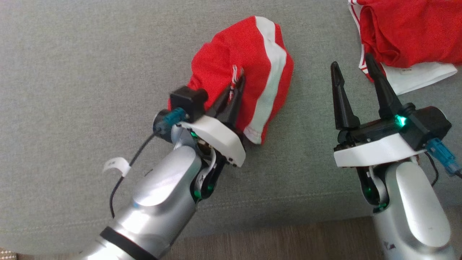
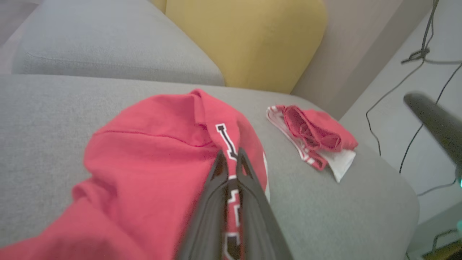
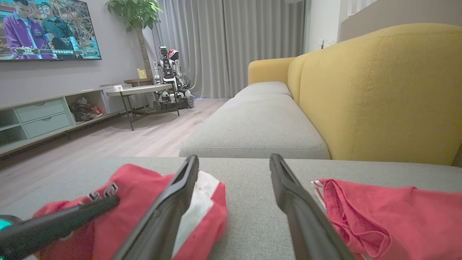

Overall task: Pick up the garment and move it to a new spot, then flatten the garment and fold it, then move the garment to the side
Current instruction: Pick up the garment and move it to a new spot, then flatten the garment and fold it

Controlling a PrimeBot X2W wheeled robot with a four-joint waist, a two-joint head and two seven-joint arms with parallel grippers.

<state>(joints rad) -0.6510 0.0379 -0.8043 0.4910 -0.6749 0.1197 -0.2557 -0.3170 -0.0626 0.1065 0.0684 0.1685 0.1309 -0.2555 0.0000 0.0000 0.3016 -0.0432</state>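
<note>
The garment [image 1: 252, 54] is a red piece with a white stripe and lettered trim, bunched on the grey sofa seat [image 1: 72, 72]. My left gripper [image 1: 239, 78] is shut on the garment, pinching a fold near its lettered edge. In the left wrist view the fingers [image 2: 230, 156] close on the trim of the red garment [image 2: 144, 162]. My right gripper [image 1: 352, 61] stands open above bare cushion to the right of the garment, holding nothing. In the right wrist view its fingers [image 3: 234, 162] spread wide, with the garment [image 3: 137, 202] at the lower left.
A second red and white garment [image 1: 408, 32] lies crumpled at the far right [image 3: 389, 216]. The yellow backrest [image 3: 379, 90] rises behind the seat. The sofa's front edge and wooden floor [image 1: 288, 242] lie near my arms. Cables [image 2: 415, 72] hang past the sofa's end.
</note>
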